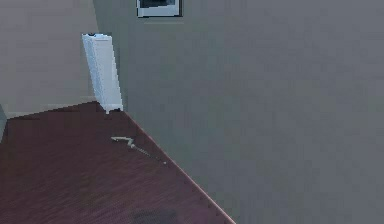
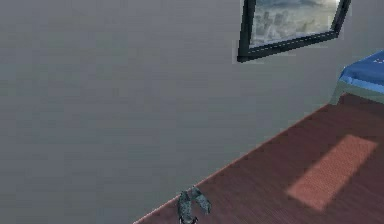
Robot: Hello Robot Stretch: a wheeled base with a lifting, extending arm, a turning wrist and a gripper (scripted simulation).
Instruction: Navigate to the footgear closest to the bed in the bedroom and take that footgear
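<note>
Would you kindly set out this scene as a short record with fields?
floor: dark wood
wall: plain grey
forward view, corner: tall white unit
forward view, floor: small pale thing by the wall
arm side view's right: blue bed
arm side view's top: framed picture
arm side view's bottom: my dark grey gripper
</note>
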